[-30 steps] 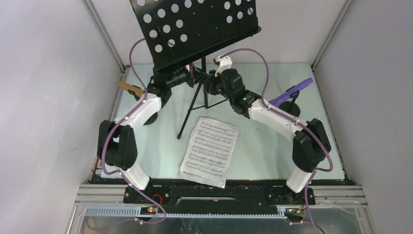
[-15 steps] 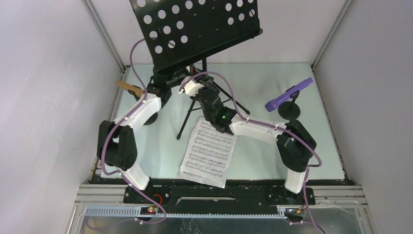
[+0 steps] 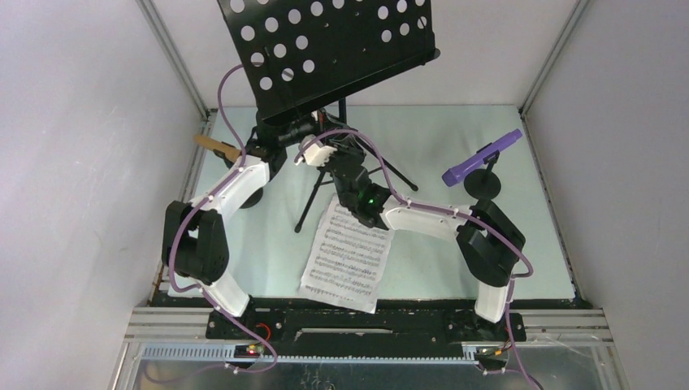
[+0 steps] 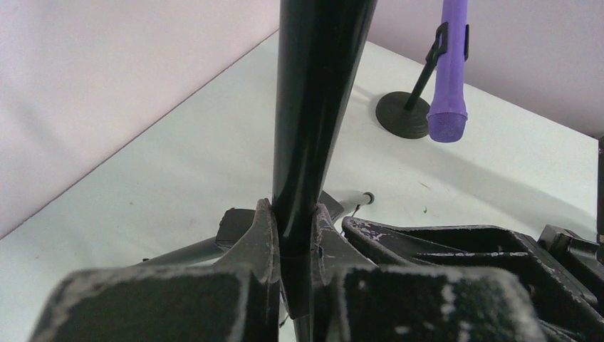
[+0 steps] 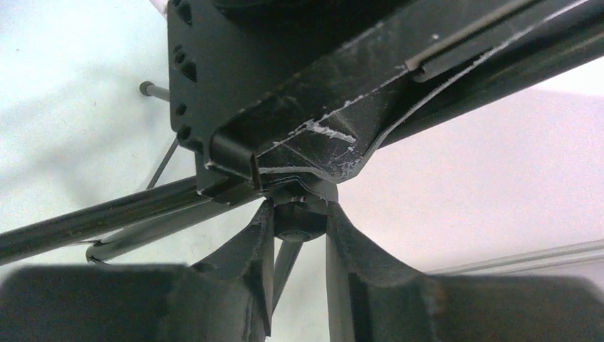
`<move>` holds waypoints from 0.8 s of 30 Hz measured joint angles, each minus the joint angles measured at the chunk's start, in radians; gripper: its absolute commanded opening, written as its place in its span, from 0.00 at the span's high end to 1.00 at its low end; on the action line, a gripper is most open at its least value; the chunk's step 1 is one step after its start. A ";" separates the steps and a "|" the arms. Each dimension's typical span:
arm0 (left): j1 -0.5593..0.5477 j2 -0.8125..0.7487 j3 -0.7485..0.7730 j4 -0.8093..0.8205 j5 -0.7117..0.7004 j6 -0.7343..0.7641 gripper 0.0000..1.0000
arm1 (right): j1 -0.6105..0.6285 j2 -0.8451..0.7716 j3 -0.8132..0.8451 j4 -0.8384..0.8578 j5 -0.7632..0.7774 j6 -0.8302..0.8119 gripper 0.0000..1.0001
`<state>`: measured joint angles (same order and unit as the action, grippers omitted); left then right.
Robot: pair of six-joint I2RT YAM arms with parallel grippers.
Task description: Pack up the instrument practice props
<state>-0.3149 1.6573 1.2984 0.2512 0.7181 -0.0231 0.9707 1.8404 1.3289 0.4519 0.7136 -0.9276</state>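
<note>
The black perforated metal music rack (image 3: 325, 49) stands on its tripod (image 3: 325, 191) at the far middle of the worktop (image 3: 439, 138). My left end effector (image 4: 292, 221) clamps its upright black pole (image 4: 313, 107); my right end effector (image 5: 299, 214), just beside, pinches the small round knob (image 5: 299, 226) under the rack.

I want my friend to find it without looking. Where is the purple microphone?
Start at the big black music rack at the back of the table. Look right, near the table's right edge, for a small black round-based holder. The purple microphone sits in it; the tan microphone is on the far left.
</note>
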 measured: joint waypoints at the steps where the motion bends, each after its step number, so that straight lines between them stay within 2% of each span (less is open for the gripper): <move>1: 0.000 0.000 0.000 0.000 0.000 -0.001 0.95 | 0.000 0.000 -0.005 0.012 0.003 0.005 0.55; 3: 0.000 0.000 0.000 0.000 -0.003 -0.003 0.95 | 0.002 -0.002 -0.023 0.049 0.014 0.022 0.48; 8: -0.001 0.004 0.006 0.000 -0.030 -0.004 0.94 | 0.066 -0.044 -0.123 0.119 0.061 0.108 0.37; 13: -0.001 0.004 0.006 0.000 -0.031 -0.005 0.94 | 0.076 -0.150 -0.209 0.094 0.005 0.343 0.28; 15: -0.001 0.004 0.006 0.000 -0.032 -0.005 0.94 | 0.047 -0.226 -0.247 0.064 -0.057 0.491 0.17; 18: -0.001 0.004 0.006 0.000 -0.032 -0.006 0.94 | -0.064 -0.361 -0.309 0.023 -0.235 0.787 0.14; 20: -0.001 0.004 0.006 0.000 -0.032 -0.006 0.94 | -0.185 -0.422 -0.343 0.024 -0.377 1.005 0.14; 24: -0.001 0.004 0.006 0.000 -0.032 -0.007 0.94 | -0.396 -0.423 -0.380 0.038 -0.631 1.376 0.14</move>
<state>-0.3157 1.6611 1.3048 0.2516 0.6865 -0.0303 0.5747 1.4170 0.9493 0.4896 0.0822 0.4484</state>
